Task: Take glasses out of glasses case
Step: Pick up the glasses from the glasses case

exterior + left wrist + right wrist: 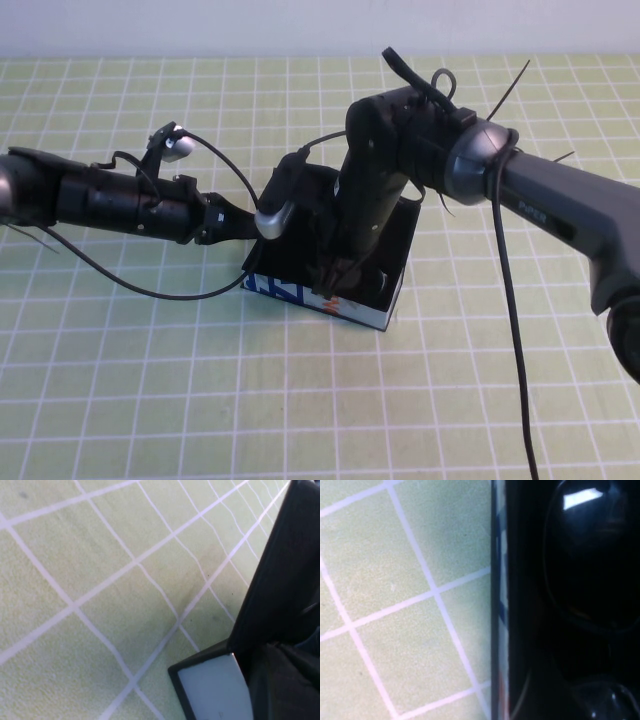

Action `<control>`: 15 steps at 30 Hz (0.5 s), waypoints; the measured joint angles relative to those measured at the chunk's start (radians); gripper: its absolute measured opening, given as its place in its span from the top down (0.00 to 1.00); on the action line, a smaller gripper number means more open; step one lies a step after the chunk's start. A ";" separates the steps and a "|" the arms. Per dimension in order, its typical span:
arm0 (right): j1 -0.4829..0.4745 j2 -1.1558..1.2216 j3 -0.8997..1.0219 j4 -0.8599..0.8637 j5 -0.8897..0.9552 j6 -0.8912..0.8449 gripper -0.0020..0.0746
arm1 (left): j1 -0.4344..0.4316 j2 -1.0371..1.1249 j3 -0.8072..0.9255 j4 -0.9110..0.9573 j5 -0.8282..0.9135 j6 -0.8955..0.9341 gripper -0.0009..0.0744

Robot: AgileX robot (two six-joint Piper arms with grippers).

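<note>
The glasses case (300, 292) stands open in the middle of the mat, with a black inside and a blue-and-white printed front. Its black lid (285, 580) is raised at the back left. My left gripper (245, 225) is at the case's left side by the lid, and the left wrist view shows that lid and a white side panel (215, 690). My right gripper (340, 275) reaches straight down into the case, open. The glasses (590, 555) lie inside, dark lenses glinting close under the right wrist camera, beside the case's wall (499, 605).
A green mat with a white grid (150, 400) covers the table. A black cable (180, 292) loops below the left arm, and another cable (515, 350) hangs from the right arm over the mat's right part.
</note>
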 joint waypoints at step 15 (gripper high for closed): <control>0.002 -0.013 0.001 -0.006 -0.012 0.012 0.89 | 0.002 0.000 -0.004 0.007 0.008 -0.004 0.99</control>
